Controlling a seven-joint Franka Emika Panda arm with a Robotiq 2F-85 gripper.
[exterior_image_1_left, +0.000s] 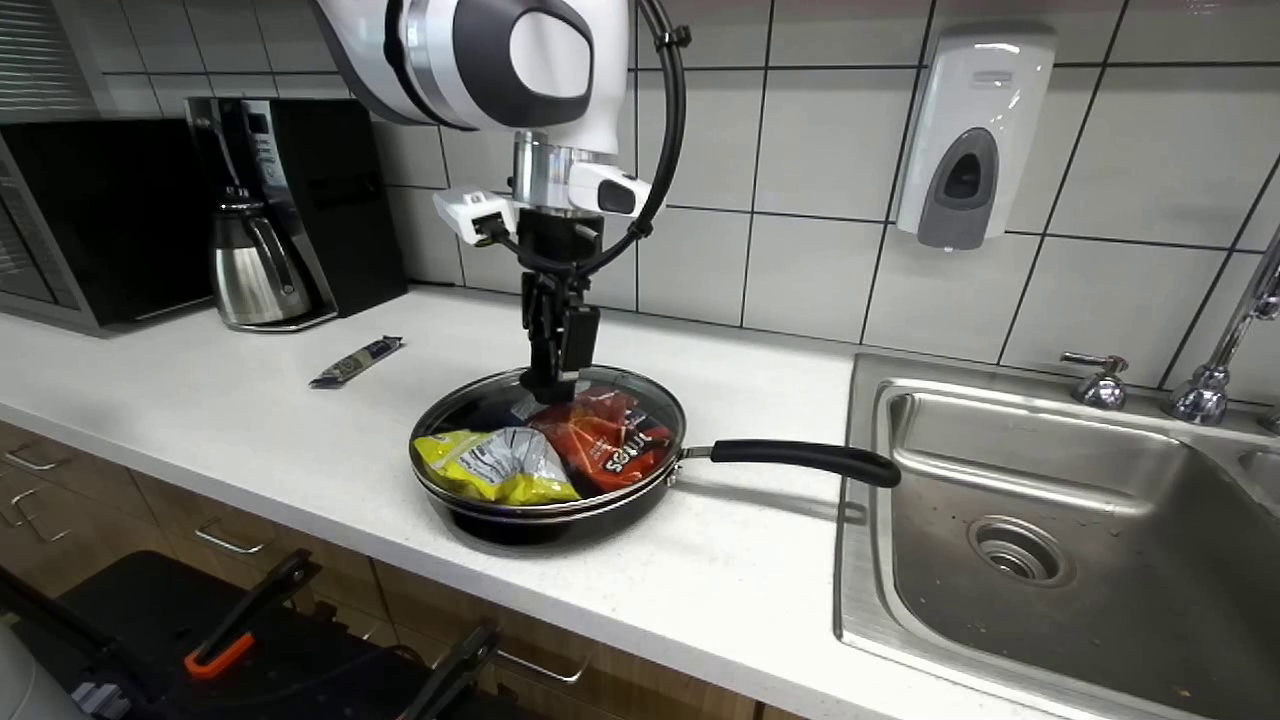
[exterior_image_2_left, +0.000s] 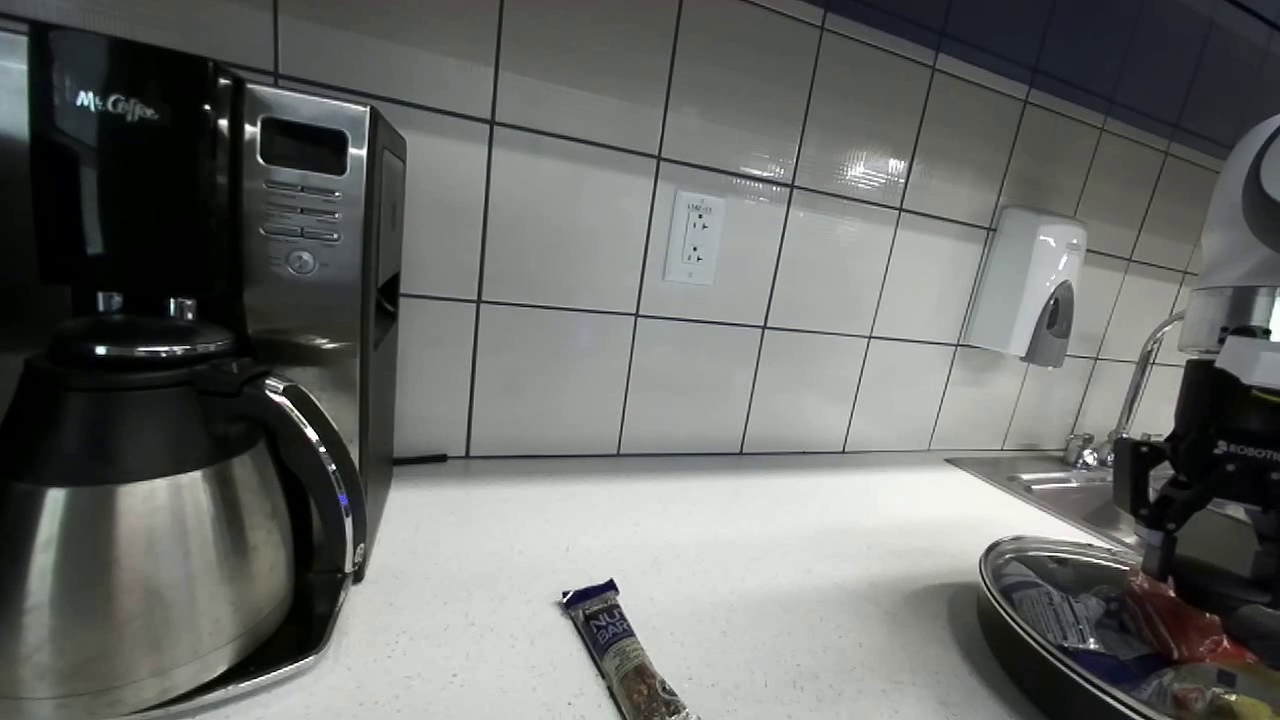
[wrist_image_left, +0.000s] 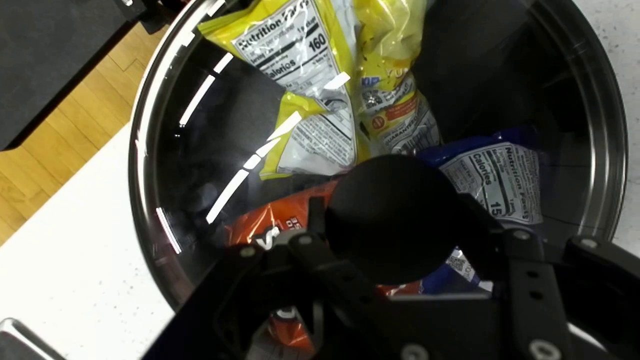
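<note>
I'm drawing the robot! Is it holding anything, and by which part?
Yes: the gripper holds the clear lid by its round black knob, gripped from both sides.

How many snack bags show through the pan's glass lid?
3 visible. In the wrist view: a yellow bag at top, a blue bag at right, a red bag at lower left, partly behind the gripper and lid knob. More may be hidden underneath.

We note a Mr. Coffee machine (exterior_image_2_left: 240, 220) with its steel carafe (exterior_image_2_left: 150, 580), a black boxy appliance (exterior_image_1_left: 100, 220) beside it. A wrapped nut bar (exterior_image_2_left: 622, 650) lies on the white counter (exterior_image_2_left: 780, 560) — and we log an outlet (exterior_image_2_left: 695, 238) and a soap dispenser (exterior_image_1_left: 978, 135) on the tiled wall (exterior_image_1_left: 810, 140), the latter near the steel sink (exterior_image_1_left: 1120, 560).
</note>
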